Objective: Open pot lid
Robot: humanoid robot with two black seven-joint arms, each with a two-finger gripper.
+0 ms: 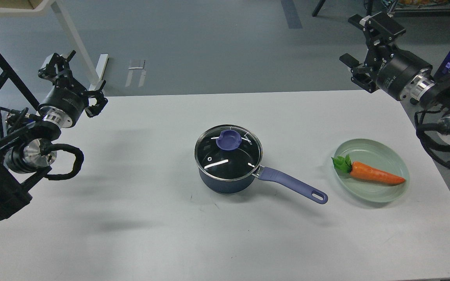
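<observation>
The round clear glass lid (228,152) sits closed on the small dark-blue saucepan (227,177) mid-table. Both the left gripper (77,80) and right gripper (359,45) hang wide-fingered and empty, well apart from it. A glancing pinch on the smooth purple-blue knob (229,140) could slip, or drag the pot.

Even, bright overhead lighting is seen, colours slightly cool. Soft diffuse shadows are cast on the worktop (131,218) at lower left and under the pot (225,183). White glare streaks are visible on the lid (228,154). Focus is sharp throughout; slight edge distortion.
</observation>
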